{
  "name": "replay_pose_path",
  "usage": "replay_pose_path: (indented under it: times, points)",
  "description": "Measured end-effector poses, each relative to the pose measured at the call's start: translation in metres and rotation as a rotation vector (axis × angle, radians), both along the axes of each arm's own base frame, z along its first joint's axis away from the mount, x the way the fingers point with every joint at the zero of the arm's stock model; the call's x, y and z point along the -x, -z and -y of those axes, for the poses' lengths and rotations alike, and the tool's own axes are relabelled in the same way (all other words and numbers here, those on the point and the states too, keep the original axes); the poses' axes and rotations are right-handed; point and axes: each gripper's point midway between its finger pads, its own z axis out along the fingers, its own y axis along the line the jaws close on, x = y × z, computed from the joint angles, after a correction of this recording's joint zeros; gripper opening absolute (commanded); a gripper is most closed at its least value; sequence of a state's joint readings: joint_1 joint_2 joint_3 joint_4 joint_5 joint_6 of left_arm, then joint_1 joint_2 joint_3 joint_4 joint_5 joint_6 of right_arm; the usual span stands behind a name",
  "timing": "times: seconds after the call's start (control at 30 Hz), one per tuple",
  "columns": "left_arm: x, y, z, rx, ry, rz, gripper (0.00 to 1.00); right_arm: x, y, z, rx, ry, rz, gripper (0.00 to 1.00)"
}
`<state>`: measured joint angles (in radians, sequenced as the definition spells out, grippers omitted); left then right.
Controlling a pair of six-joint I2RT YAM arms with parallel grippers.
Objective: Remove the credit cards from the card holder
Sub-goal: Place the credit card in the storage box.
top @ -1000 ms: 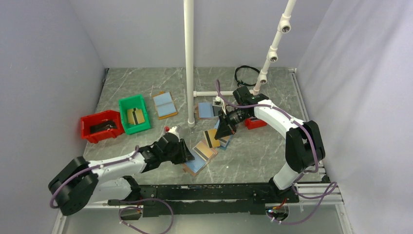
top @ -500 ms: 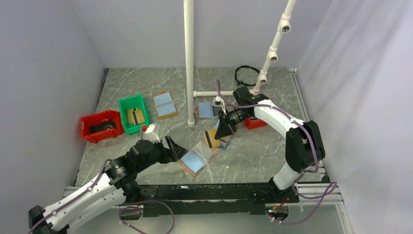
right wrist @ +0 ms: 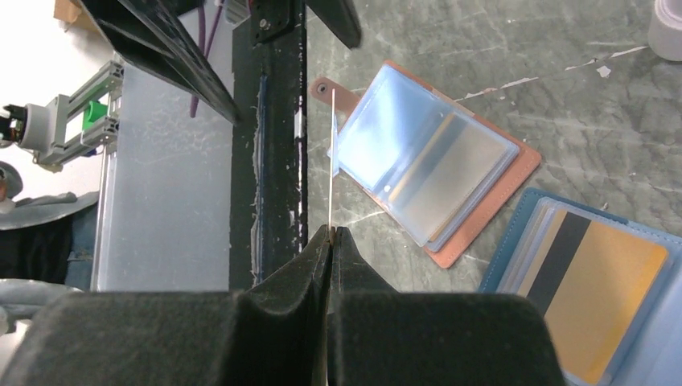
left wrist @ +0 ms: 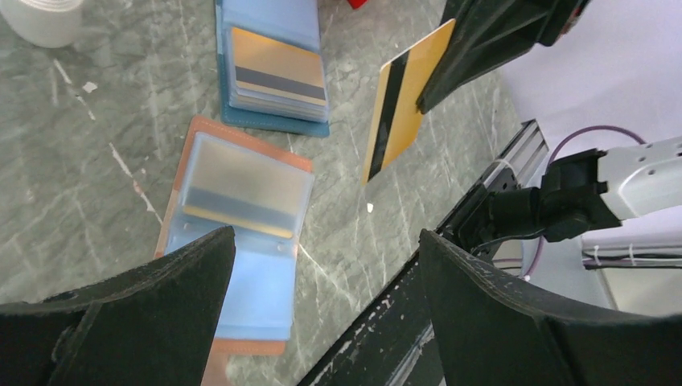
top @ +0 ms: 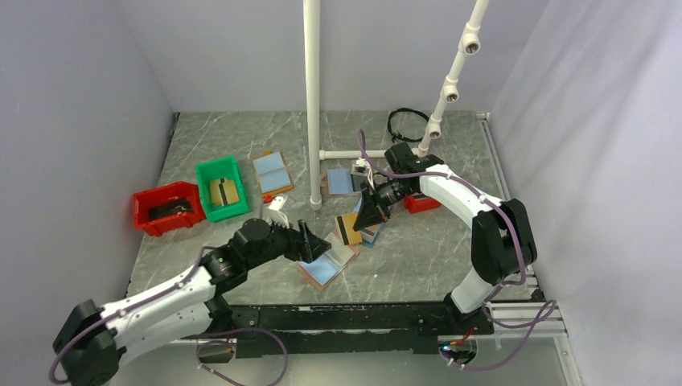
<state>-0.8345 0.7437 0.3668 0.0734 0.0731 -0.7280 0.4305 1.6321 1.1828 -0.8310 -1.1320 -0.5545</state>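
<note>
Moved: the left gripper (top: 312, 243) has swung back in from the left, over the card holder (top: 322, 269); the right arm has kept its place.
Left gripper: jaws spread wide, holding nothing.
Right gripper (right wrist: 331, 235): pinched flat on one edge of a thin gold card (left wrist: 402, 104) with a black stripe, held off the table (top: 426, 249).
Card holder: open flat, tan rim, frosted blue sleeves; a grey card (left wrist: 241, 189) with a darker stripe in its far half.
Room: navy holder (left wrist: 273, 72) just beside the far corner; bare marbled surface to the right.

Grey marbled tabletop (top: 434, 257) enclosed by plain lilac walls (top: 80, 96), white pole (top: 312, 96) upright.
</note>
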Motion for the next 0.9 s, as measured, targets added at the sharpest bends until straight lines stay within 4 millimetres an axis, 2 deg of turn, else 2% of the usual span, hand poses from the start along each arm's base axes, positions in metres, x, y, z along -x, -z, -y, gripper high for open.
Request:
replay_pose_path:
  times: [0.13,0.3,0.4,0.6,0.73,0.83,0.9]
  points:
    - [-0.007,0.012,0.018,-0.022,0.051,-0.012,0.89,0.003,-0.003,-0.001,-0.017,-0.009,-0.008,0.0]
    - [-0.014,0.004,0.036,0.012,0.093,0.018,0.86,0.006,-0.004,-0.002,-0.033,-0.019,-0.025,0.0]
    - [-0.017,-0.001,0.042,0.04,0.099,0.039,0.73,0.008,-0.004,-0.002,-0.04,-0.024,-0.041,0.0]
    - [-0.021,0.001,0.052,0.059,0.117,0.033,0.64,0.01,-0.005,-0.003,-0.049,-0.028,-0.061,0.0]
    - [-0.023,0.003,0.06,0.067,0.135,0.019,0.53,0.01,-0.005,-0.003,-0.054,-0.031,-0.066,0.0]
    - [-0.024,0.003,0.065,0.077,0.148,0.016,0.41,0.01,-0.005,-0.003,-0.054,-0.032,-0.065,0.0]
    - [-0.024,0.003,0.067,0.084,0.157,0.014,0.23,0.01,-0.005,-0.003,-0.054,-0.032,-0.065,0.0]
